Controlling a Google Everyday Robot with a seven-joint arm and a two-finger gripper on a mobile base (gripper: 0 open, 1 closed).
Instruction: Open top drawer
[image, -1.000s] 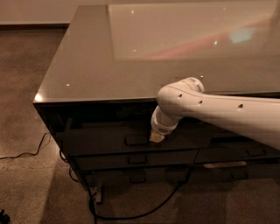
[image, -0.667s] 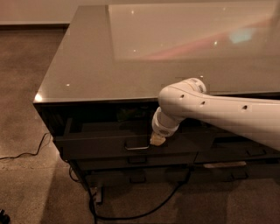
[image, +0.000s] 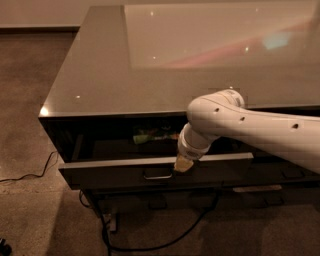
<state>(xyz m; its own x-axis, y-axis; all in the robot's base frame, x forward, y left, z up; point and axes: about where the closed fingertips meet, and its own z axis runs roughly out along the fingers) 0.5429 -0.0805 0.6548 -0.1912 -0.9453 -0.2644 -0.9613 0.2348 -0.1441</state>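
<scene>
The top drawer has a dark front and a small metal bar handle. It stands pulled out partway from under the glossy cabinet top, with its pale upper edge showing. A green packet lies inside at the back. My gripper hangs from the white arm at the drawer's front edge, just right of the handle.
Lower dark drawer fronts sit beneath the open drawer. Black cables trail on the brown floor below the cabinet, and one cable runs off to the left. Open floor lies to the left.
The top drawer has slid out toward the camera, and my gripper has moved outward with its front edge. The drawer's inside now shows.
</scene>
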